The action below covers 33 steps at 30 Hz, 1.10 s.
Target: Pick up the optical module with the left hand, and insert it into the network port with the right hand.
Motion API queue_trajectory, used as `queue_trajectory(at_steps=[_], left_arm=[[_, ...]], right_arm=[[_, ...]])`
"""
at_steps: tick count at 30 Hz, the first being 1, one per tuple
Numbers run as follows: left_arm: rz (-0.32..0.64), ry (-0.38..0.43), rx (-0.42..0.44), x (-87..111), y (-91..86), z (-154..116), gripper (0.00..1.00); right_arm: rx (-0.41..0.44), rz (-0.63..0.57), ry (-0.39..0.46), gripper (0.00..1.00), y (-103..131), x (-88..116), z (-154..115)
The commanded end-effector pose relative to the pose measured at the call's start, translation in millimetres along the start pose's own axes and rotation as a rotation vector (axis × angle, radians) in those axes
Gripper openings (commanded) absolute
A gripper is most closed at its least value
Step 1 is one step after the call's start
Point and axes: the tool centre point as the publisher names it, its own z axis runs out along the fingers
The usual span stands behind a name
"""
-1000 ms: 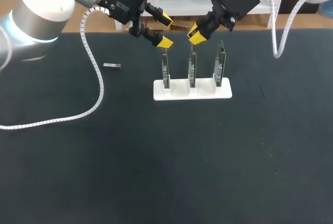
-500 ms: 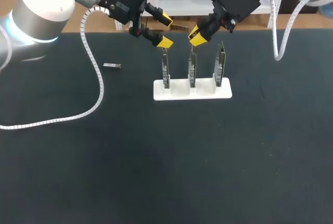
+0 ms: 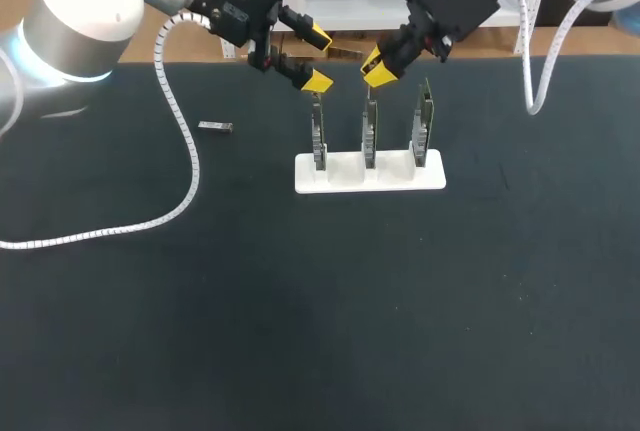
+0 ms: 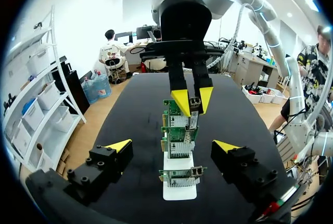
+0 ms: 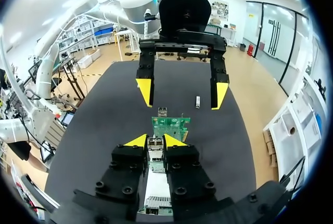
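The right gripper (image 3: 372,67), upper centre of the head view, is clamped on the optical module (image 4: 193,102) and holds it at the top edge of the middle card (image 3: 369,131). The network port there is hidden by the fingertips. The left gripper (image 3: 318,58), just to its left, hangs with fingers wide apart and holding nothing, above the left card (image 3: 318,136).

Seating the module well likely calls for holding it square to the card and pressing straight along the port's axis. The grip should stay firm so the module does not tilt, and the left fingers should stay clear.

By count, there are three upright cards, the third at the right (image 3: 425,126), in one white holder (image 3: 345,176) on the dark table (image 3: 300,331). There are two grippers, and apparently two modules. One is in the right gripper, and a small second piece (image 3: 215,127) lies flat well to the left of the holder.
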Motion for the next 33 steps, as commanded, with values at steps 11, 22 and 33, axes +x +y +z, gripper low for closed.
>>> queue_trajectory(at_steps=[11,22,33], left_arm=[[-0.001,0.003,-0.001,-0.4,-0.4,0,1.0],[-0.001,0.003,-0.001,-0.4,-0.4,0,1.0],[-0.001,0.003,-0.001,-0.4,-0.4,0,1.0]], right_arm=[[0.015,0.0,-0.004,0.0,6,5,2],[0.025,-0.021,0.005,0.0,7,2,-2],[0.044,-0.07,0.019,0.0,10,-5,-6]])
